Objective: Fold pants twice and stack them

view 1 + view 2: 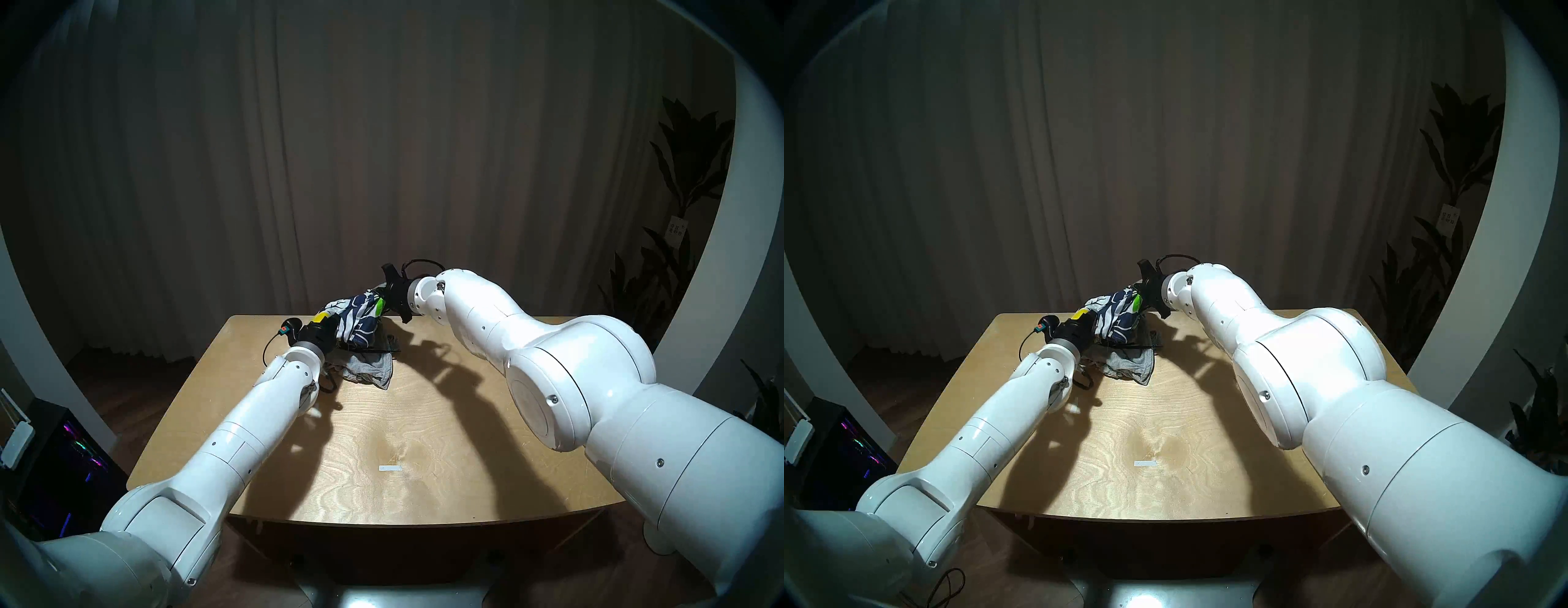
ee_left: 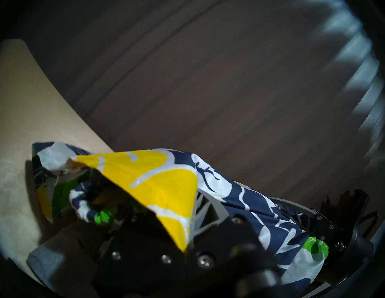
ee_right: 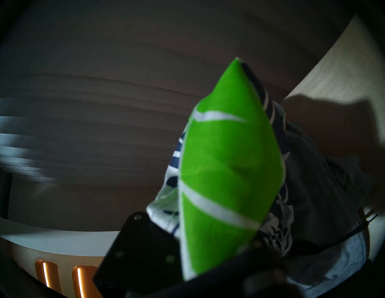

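Floral shorts [image 1: 356, 316] hang between left gripper [image 1: 329, 325] and right gripper [image 1: 384, 299] (both clamped on cloth).

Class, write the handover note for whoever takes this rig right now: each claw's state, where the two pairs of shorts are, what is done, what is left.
Left claw: shut on the floral shorts, at a yellow-printed corner.
Right claw: shut on the same shorts, at a green-printed corner.
Floral shorts: bunched between the two claws, hanging just above the far part of the table.
Grey shorts: crumpled on the table beneath them, unfolded.
Done: floral pair picked up by both claws.
Left: spread and fold the floral pair twice, fold the grey pair twice, stack them.
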You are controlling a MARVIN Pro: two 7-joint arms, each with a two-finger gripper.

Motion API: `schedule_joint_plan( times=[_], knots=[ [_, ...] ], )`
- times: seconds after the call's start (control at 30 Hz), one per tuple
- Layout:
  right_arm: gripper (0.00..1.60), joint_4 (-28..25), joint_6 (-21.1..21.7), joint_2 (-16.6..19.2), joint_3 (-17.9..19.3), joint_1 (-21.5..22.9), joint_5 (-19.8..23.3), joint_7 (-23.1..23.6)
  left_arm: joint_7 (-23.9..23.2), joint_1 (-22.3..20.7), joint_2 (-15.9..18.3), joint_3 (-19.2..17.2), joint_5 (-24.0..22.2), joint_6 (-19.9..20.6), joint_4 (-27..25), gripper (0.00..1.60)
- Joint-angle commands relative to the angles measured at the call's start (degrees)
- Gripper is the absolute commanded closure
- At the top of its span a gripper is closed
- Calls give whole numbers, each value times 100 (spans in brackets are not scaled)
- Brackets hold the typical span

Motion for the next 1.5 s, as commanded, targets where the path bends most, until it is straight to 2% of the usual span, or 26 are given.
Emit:
schedule_joint_plan(
  times=[0.0, 0.17, 0.37, 0.7, 0.9, 1.07, 1.1, 1.13, 1.23, 1.3, 1.37, 1.4, 1.43, 1.47],
  knots=[
    [160, -57, 51, 108, -81, 22, -88, 254, 3, -172, -148, 10, 87, -219, 162, 160],
    [160, -36, 162, 186, -153, -79, -177, 416, 67, -53, -197, 63, 176, -375, 28, 160],
    [160, -7, 355, 270, -313, -212, -352, 591, 447, 443, -175, 92, 218, -495, -635, 160],
    [160, 27, 451, 281, -540, -294, -599, 616, 1081, 1087, -202, 321, 372, -597, -1400, 160],
    [160, 37, 464, 304, -588, -274, -666, 624, 1330, 1100, -277, 443, 438, -601, -1441, 160],
    [160, 62, 463, 413, -592, -266, -704, 654, 1492, 910, -423, 534, 469, -561, -1255, 160],
    [160, 60, 445, 431, -606, -265, -726, 659, 1523, 872, -447, 552, 476, -550, -1222, 141],
    [160, 71, 464, 457, -585, -255, -711, 659, 1557, 829, -480, 559, 462, -525, -1186, 134],
    [160, 82, 511, 566, -590, -258, -753, 690, 1679, 668, -575, 628, 497, -493, -1053, 76],
    [160, 86, 506, 588, -597, -265, -768, 691, 1694, 637, -599, 638, 499, -491, -1023, 80],
    [160, 94, 510, 636, -591, -290, -782, 722, 1719, 574, -649, 655, 494, -475, -948, 63],
    [160, 104, 496, 653, -596, -300, -795, 716, 1737, 543, -670, 675, 509, -464, -906, 62],
    [156, 106, 498, 671, -592, -313, -799, 735, 1749, 520, -693, 679, 502, -452, -871, 50],
    [134, 111, 494, 683, -589, -320, -802, 738, 1766, 496, -716, 692, 510, -446, -838, 40]
  ],
)
